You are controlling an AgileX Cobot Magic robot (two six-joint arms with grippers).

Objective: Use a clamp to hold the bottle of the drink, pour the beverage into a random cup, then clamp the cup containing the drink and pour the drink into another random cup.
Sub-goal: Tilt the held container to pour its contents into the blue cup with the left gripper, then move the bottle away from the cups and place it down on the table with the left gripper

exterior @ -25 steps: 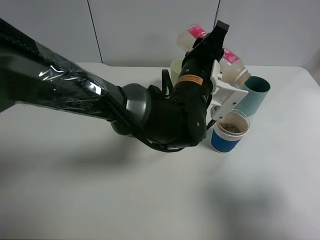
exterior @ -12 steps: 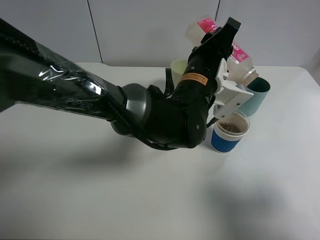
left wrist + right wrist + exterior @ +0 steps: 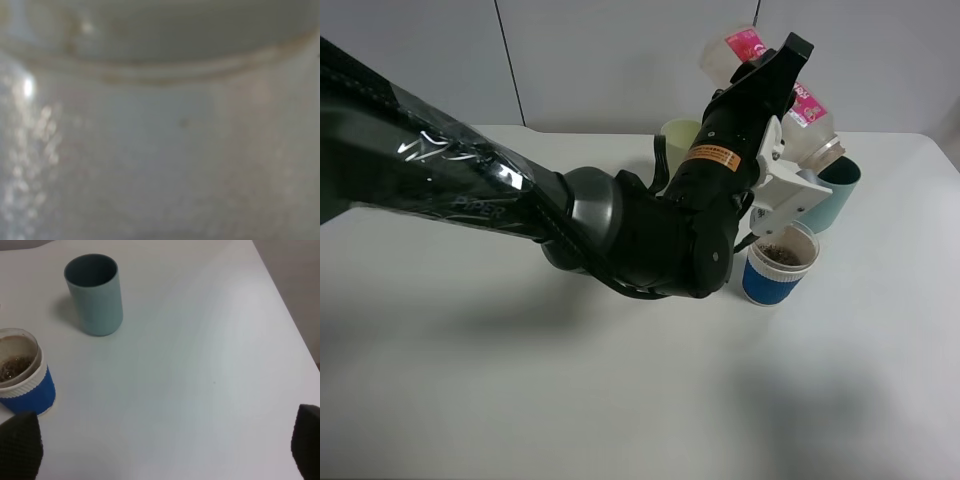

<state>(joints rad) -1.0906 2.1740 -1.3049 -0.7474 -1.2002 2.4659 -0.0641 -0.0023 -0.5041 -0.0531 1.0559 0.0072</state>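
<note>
in the high view the left gripper is clamped on the drink bottle, lifted off the white table and tilted, its base toward 10 o'clock and its open mouth toward 4 o'clock. the mouth hangs over the blue-banded cup. the blue-banded cup stands at 7 o'clock of the teal cup, with brown drink in it. the yellow-green tumbler stands at 10 o'clock of the blue-banded cup, partly behind the arm. the left wrist view is a blurred, pale, clear surface filling the frame; the jaws do not show there. in the right wrist view the right gripper stands wide apart over bare table, near the blue-banded cup and teal cup.
</note>
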